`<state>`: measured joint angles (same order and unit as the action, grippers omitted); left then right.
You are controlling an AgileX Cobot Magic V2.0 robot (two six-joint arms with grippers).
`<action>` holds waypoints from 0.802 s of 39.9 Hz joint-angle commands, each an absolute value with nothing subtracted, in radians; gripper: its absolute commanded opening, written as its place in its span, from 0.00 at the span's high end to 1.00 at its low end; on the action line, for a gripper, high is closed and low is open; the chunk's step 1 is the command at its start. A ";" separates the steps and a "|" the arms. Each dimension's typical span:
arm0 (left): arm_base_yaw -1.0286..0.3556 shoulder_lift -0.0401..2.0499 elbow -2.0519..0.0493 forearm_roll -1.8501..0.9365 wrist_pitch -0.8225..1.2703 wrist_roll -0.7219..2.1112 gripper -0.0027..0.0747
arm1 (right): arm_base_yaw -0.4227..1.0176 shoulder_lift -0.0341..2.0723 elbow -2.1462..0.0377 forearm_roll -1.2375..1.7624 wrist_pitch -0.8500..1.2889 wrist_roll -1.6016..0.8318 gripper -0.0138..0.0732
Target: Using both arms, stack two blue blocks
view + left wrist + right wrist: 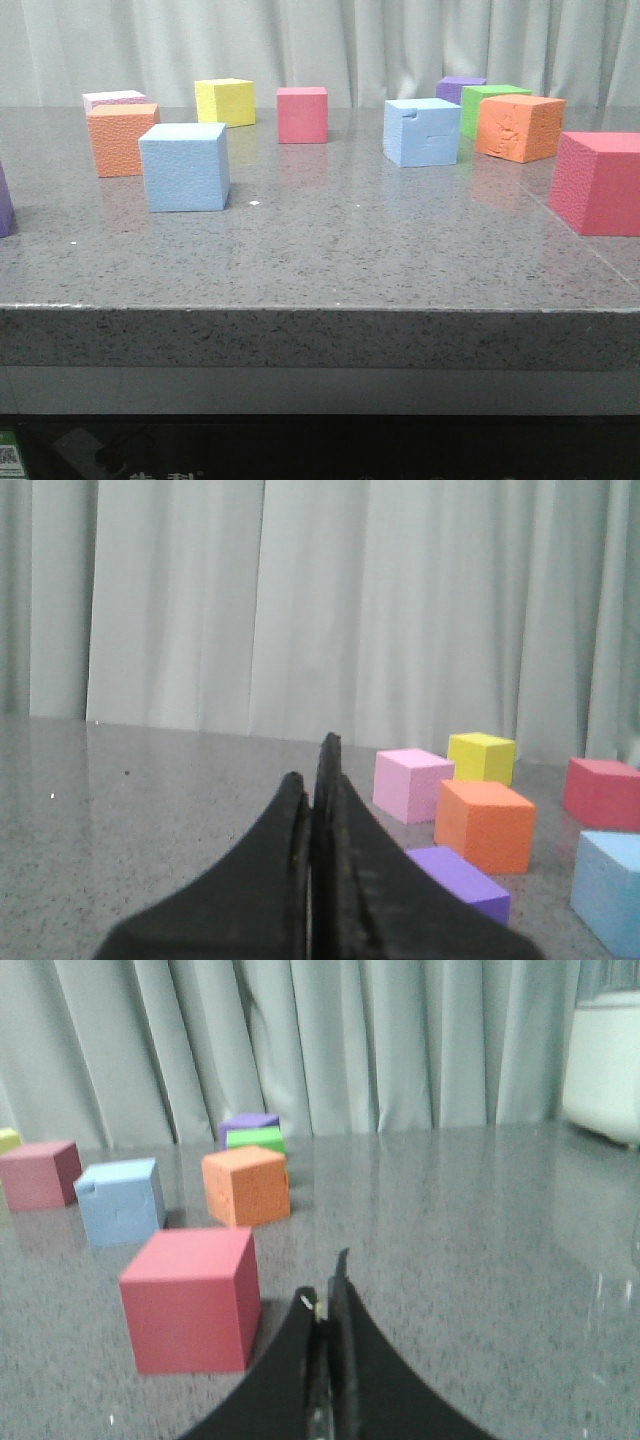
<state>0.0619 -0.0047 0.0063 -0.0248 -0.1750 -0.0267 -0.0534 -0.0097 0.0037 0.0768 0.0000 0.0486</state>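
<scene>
A: Grey stone table [330,260], curtain behind. Any stacking done?
B: Nope. Clean blue block [185,166] sits left, notched blue block [422,131] right, well apart. Left gripper [315,770] and right gripper [333,1285] both pinched together, empty.

You can't read any words here. Under the table edge [320,340], a green sticker [10,455] and some white letters [160,474] show, but they are too blurry and cut off.

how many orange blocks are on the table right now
2. One orange block sits at the left, in front of a pink block; the other orange block sits at the right beside the green block.
</scene>
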 commanded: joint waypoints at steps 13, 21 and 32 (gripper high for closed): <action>0.054 0.048 -0.175 -0.079 -0.201 -0.032 0.99 | -0.060 -0.007 -0.292 0.070 0.063 0.044 0.92; 0.054 0.271 -0.408 -0.077 0.021 -0.032 0.99 | -0.060 0.139 -0.483 0.070 0.241 0.044 0.91; 0.054 0.557 -0.648 -0.066 0.303 -0.026 0.99 | -0.058 0.431 -0.795 0.068 0.526 0.044 0.91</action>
